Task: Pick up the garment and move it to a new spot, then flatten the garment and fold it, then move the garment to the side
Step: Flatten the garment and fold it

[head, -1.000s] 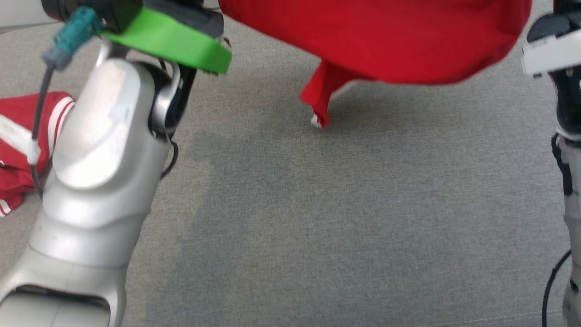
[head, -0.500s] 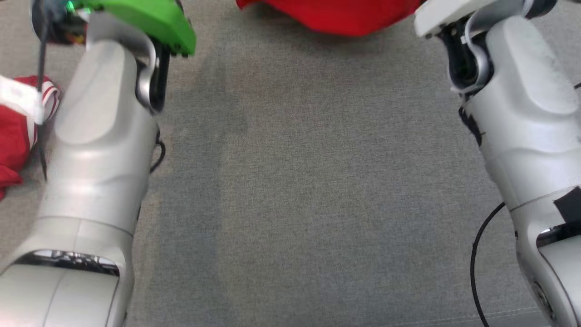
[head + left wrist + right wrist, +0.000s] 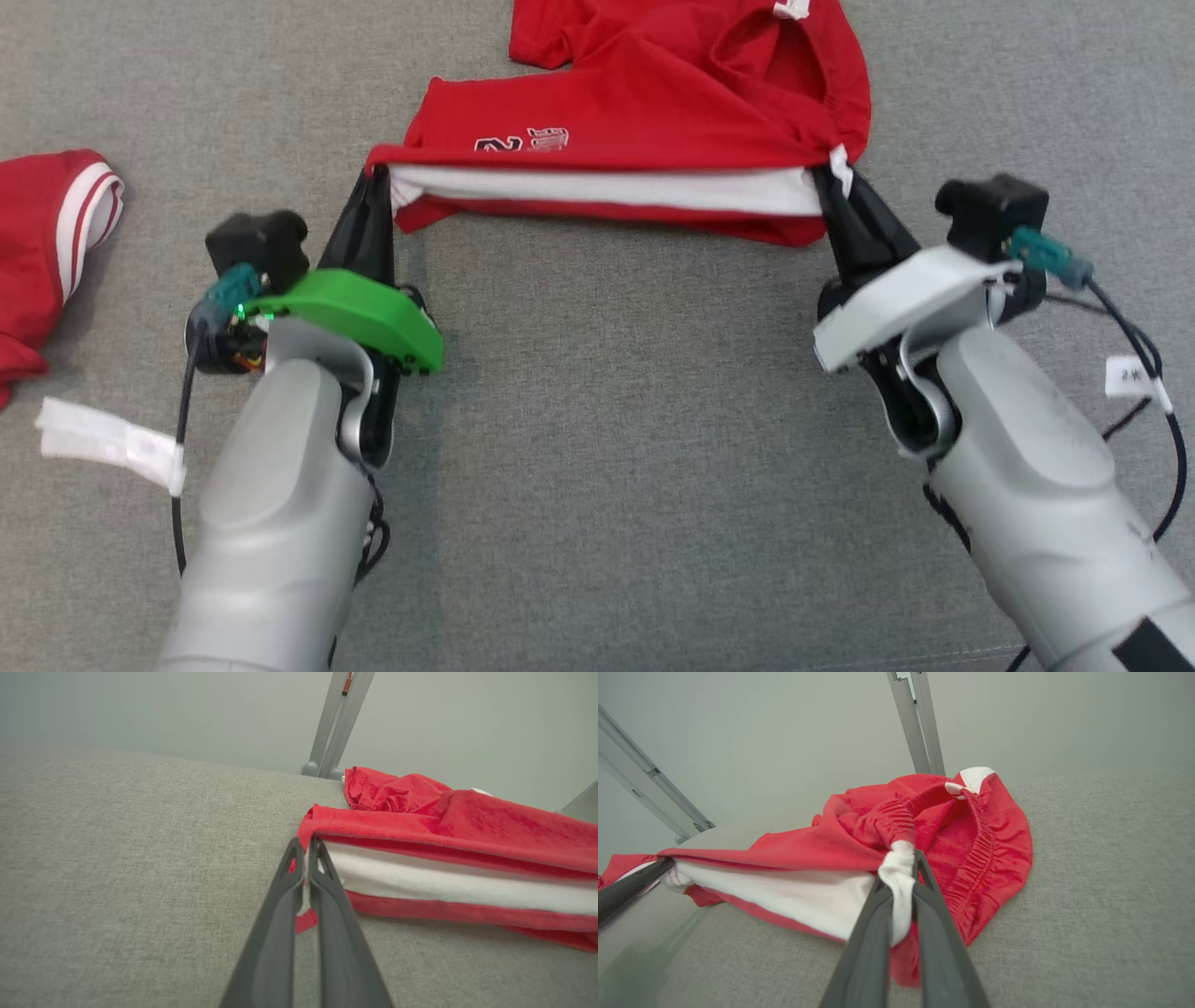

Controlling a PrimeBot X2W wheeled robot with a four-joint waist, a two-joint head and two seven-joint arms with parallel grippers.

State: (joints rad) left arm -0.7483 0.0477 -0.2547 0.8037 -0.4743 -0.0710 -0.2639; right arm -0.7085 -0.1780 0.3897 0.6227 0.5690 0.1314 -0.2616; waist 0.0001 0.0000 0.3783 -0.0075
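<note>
The garment (image 3: 653, 103) is a pair of red shorts with a white side band and a small white print. It lies on the grey cloth surface (image 3: 616, 448) at the far middle of the head view. Its near edge is stretched taut between both grippers. My left gripper (image 3: 378, 179) is shut on the garment's left corner, where the left wrist view has the fingertips (image 3: 306, 851) pinching the red hem. My right gripper (image 3: 829, 177) is shut on the right corner. In the right wrist view my right gripper (image 3: 903, 868) clamps a white fold beside the elastic waistband (image 3: 976, 830).
A second red garment with white stripes (image 3: 47, 243) lies at the left edge. A white label (image 3: 107, 443) hangs on the left arm's cable. Metal frame posts (image 3: 338, 718) (image 3: 915, 723) stand beyond the far edge. Bare grey cloth spreads between and before the arms.
The head camera has stayed still. The garment, earlier hanging above the surface, now rests on it, and both grippers have come down low, still holding its corners.
</note>
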